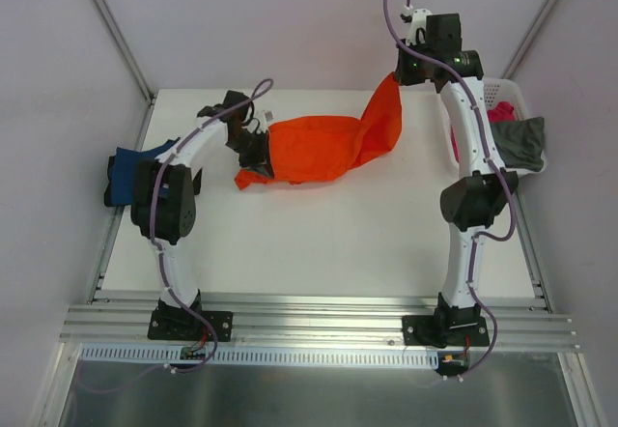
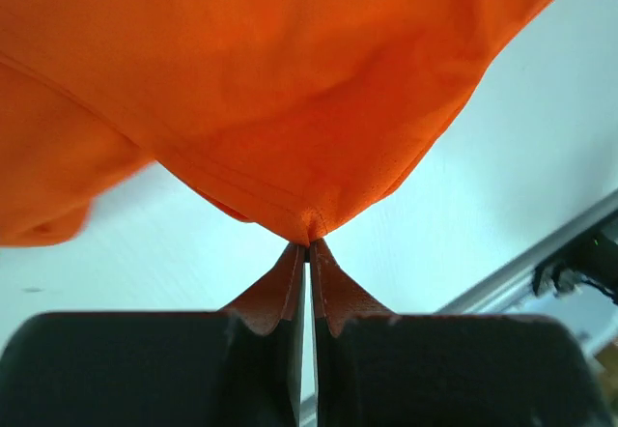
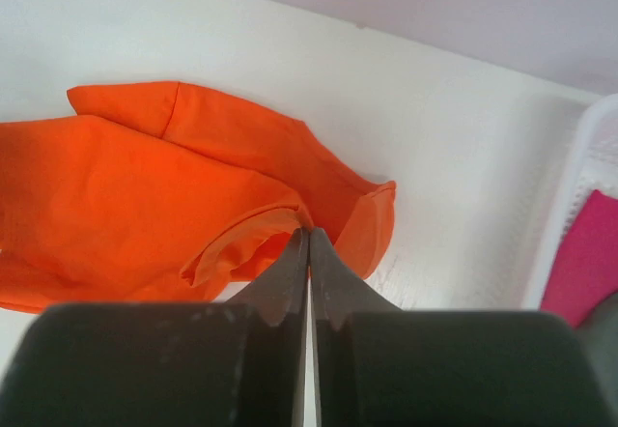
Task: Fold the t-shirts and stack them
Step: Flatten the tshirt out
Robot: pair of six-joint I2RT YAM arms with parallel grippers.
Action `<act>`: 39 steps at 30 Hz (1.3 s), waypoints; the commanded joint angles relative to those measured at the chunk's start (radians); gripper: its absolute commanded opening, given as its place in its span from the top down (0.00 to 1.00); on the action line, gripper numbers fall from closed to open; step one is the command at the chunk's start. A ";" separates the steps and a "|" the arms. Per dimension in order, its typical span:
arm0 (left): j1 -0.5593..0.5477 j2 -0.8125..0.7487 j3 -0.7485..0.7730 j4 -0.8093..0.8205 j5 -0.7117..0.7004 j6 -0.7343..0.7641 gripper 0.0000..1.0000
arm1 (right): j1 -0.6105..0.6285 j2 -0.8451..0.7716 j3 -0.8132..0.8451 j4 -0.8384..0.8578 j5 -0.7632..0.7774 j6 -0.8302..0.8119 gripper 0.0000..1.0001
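A bright orange t-shirt (image 1: 323, 147) is loosely bunched across the back half of the table, rising to the right. My left gripper (image 1: 253, 152) is shut on its left hem, the cloth pinched at the fingertips (image 2: 309, 243). My right gripper (image 1: 404, 70) holds the other end up high at the back, shut on an orange edge (image 3: 311, 232). A navy blue t-shirt (image 1: 130, 171) lies at the table's left edge behind my left arm. A magenta pink t-shirt (image 1: 500, 112) and a grey-olive t-shirt (image 1: 521, 142) sit in the basket at the right.
The white lattice basket (image 1: 512, 89) stands at the back right corner, close to my right arm. White table surface (image 1: 319, 243) spreads in front of the orange shirt. A metal rail (image 1: 319, 326) runs along the near edge by the arm bases.
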 commanded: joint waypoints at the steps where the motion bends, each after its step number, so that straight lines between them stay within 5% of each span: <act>1: 0.043 -0.180 0.113 -0.002 -0.100 0.113 1.00 | -0.006 -0.195 0.010 0.044 0.028 -0.047 0.99; 21: 0.140 -0.550 0.358 -0.002 -0.205 0.386 1.00 | -0.024 -0.701 -0.223 0.067 0.092 -0.066 0.99; 30: 0.137 -0.825 0.352 0.006 -0.249 0.409 1.00 | -0.024 -1.112 -0.450 0.082 0.083 -0.048 0.99; 39: 0.138 -0.779 0.381 0.024 -0.262 0.421 1.00 | -0.075 -1.157 -0.447 0.087 0.114 -0.051 1.00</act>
